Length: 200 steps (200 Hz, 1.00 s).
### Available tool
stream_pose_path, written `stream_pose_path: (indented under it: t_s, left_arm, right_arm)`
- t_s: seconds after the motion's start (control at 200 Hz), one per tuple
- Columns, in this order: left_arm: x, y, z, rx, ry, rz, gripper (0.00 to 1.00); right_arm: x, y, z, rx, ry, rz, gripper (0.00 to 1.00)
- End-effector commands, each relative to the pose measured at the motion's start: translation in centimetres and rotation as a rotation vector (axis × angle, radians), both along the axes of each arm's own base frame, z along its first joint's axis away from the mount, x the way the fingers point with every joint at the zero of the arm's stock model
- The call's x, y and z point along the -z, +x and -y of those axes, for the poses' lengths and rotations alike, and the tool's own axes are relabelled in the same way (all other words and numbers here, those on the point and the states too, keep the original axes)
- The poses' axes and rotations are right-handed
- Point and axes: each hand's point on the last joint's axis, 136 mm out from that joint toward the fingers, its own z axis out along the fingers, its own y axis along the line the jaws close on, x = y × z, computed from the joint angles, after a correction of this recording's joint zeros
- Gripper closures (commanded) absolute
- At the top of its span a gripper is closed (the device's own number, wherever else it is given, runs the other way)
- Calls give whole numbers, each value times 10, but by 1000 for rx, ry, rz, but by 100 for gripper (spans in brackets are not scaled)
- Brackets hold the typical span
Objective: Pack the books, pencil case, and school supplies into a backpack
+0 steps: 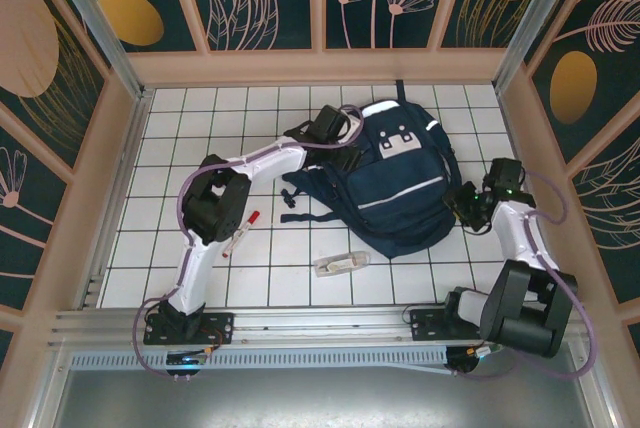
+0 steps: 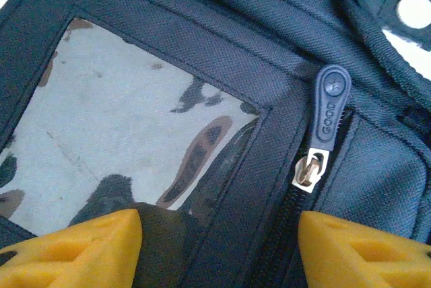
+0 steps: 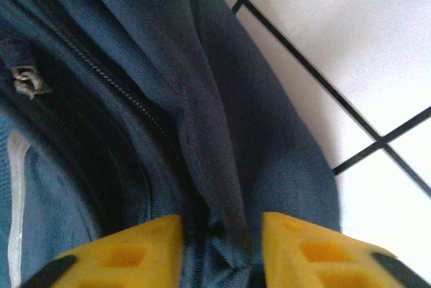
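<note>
Lying on the white tiled bench at the left of the top view, a red-and-white marker pen rests slantwise just beside the left arm's elbow, well apart from the bag. Further right, the left end effector hangs over the upper left corner of the large navy-blue fabric backpack, which lies flat at the centre right of the bench with its white-grey patches facing up. In the left wrist view the left end effector stands wide open with nothing in its hold. Its yellow fingers sit at the lower left and lower right of the frame. Between and above them are a clear window pocket and a dark blue zip pull on the backpack.

Below the bag's lower left corner, near the front edge, lies a small clear-greyish rectangular case, close to the backpack but not touching it.

At the bag's right edge is the right end effector. In the right wrist view the right end effector has its fingers narrowly apart. A raised fold of the backpack fills the gap beside the open zip track. Whether they already clamp that fold firmly I cannot tell.
</note>
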Motion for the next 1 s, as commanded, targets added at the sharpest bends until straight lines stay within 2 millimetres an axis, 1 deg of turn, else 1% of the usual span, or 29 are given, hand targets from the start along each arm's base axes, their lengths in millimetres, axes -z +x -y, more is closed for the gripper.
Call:
stream_pose_path:
  t_s: [0.0, 0.045, 0.125, 0.21, 0.245, 0.31, 0.385, 0.425, 0.45, 0.485, 0.52, 0.57, 0.626, 0.666, 0.731, 0.781, 0.811, 0.836, 0.841, 0.851, 0.871, 0.886, 0.936, 0.991, 0.996]
  left_arm:
    - [18, -4, -27, -51, 74, -22, 39]
    - [25, -8, -38, -63, 86, -43, 39]
    - [29, -20, -54, -65, 98, -68, 39]
    - [29, -36, -64, -34, 115, -79, 40]
    - [29, -44, -66, -9, 115, -86, 40]
    - [28, -57, -70, 16, 112, -102, 40]
    - [23, -67, -74, 41, 111, -110, 40]
    - [18, -71, -73, 64, 105, -108, 40]
    - [14, -73, -73, 80, 101, -102, 40]
    - [7, -75, -71, 105, 95, -85, 40]
    - [-2, -78, -69, 146, 88, -65, 39]
    - [-15, -84, -64, 230, 76, -27, 39]
    - [-30, -87, -62, 292, 66, 37, 39]
    - [-40, -88, -62, 334, 72, 90, 39]
    - [-52, -90, -63, 401, 95, 170, 39]
    - [-54, -93, -66, 443, 128, 211, 39]
    - [-52, -94, -69, 473, 158, 235, 39]
    - [-46, -95, -73, 501, 192, 251, 42]
    - [-52, -96, -73, 505, 192, 271, 42]
    - [-56, -97, -75, 521, 205, 293, 44]
    - [-56, -99, -78, 555, 234, 320, 47]
    - [-55, -101, -81, 580, 261, 344, 48]
    - [-58, -97, -89, 607, 334, 423, 48]
    - [-56, -94, -92, 640, 378, 444, 42]
    - [-56, -93, -92, 644, 381, 445, 42]
  right_arm:
    - [-4, 22, -18, -76, 44, 95, 68]
    - [-3, 30, -22, -92, 45, 109, 69]
    - [-1, 45, -31, -129, 32, 129, 81]
    - [2, 64, -38, -162, 8, 145, 89]
    - [3, 73, -37, -169, -13, 150, 91]
    - [5, 90, -30, -161, -57, 155, 91]
    - [10, 112, -24, -163, -85, 174, 91]
    - [11, 125, -27, -184, -77, 195, 91]
    - [10, 133, -32, -210, -48, 217, 90]
    - [-1, 147, -48, -282, 17, 318, 87]
    - [-9, 153, -63, -329, 95, 391, 81]
    - [-13, 162, -66, -317, 135, 409, 77]
    - [-17, 172, -67, -312, 136, 406, 72]
    - [-20, 175, -63, -292, 112, 387, 67]
    - [-32, 178, -59, -273, 72, 386, 63]
    - [-42, 176, -52, -251, 34, 377, 62]
    - [-45, 171, -48, -244, 14, 357, 61]
    - [-50, 167, -46, -241, -5, 347, 60]
    - [-50, 166, -45, -240, -9, 344, 60]
    - [-52, 165, -44, -235, -17, 339, 60]
    - [-53, 160, -41, -230, -30, 323, 59]
    - [-55, 156, -40, -226, -41, 314, 59]
    - [-58, 141, -38, -223, -58, 284, 58]
    - [-63, 123, -42, -231, -49, 276, 57]
    - [-60, 121, -43, -232, -45, 266, 57]
